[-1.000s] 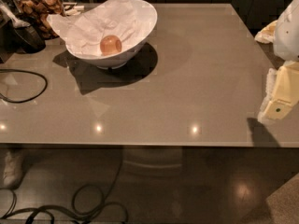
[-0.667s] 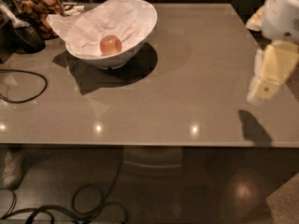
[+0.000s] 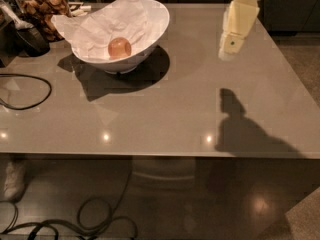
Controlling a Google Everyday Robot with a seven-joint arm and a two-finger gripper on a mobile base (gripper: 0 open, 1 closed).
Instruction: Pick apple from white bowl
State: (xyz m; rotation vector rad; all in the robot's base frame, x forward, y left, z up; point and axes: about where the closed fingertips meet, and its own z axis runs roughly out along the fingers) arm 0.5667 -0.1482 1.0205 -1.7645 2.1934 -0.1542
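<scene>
The apple, small and orange-red, lies inside the white bowl on crumpled white paper. The bowl stands at the far left of the grey table. My gripper hangs above the table at the upper right, well to the right of the bowl and higher than it, pointing down. It is apart from the bowl and the apple. Its shadow falls on the table near the front right.
A black cable loops over the table's left side. Dark objects and a patterned container stand at the far left corner behind the bowl. The table's front edge runs across the view, with cables on the floor below.
My gripper has moved from the table's right edge up and to the left, toward the bowl. The bowl and the apple have not moved.
</scene>
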